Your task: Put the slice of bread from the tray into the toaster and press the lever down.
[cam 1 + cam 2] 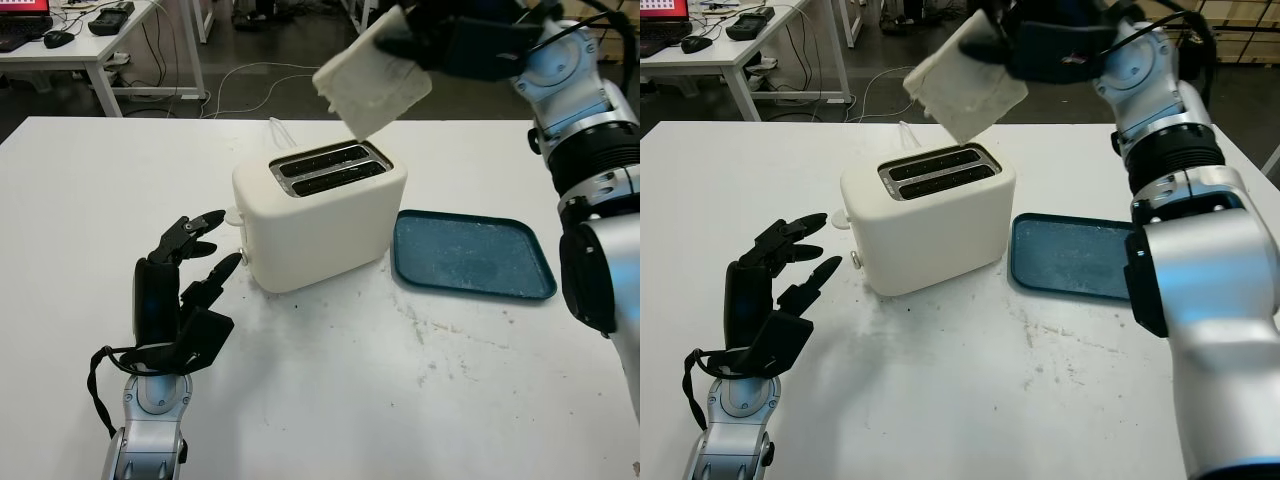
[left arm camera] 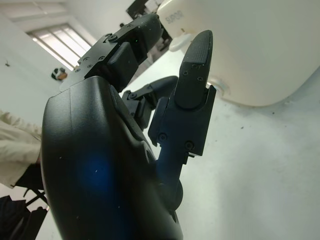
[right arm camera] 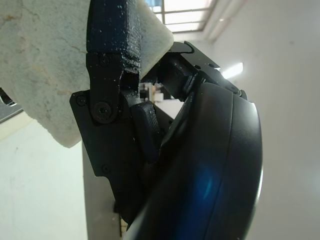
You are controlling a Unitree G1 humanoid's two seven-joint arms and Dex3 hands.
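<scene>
Above the toaster (image 1: 318, 213), in the left eye view, my right hand (image 1: 455, 45) pinches the bread slice (image 1: 372, 82), tilted over empty slots; the tray (image 1: 470, 255) lies bare. Next I must level it into a slot. Left wrist view: my left hand (image 2: 150, 125), open, stays still beside the lever. Right wrist view: fingers (image 3: 110, 70) clamp the slice.

1. The right hand (image 1: 440, 45) covers the upper corner of the bread slice (image 1: 372, 85).
2. The toaster (image 1: 320, 215) hides its own far side.
3. The toaster's slots (image 1: 330, 167) look dark inside; contents unreadable.
</scene>
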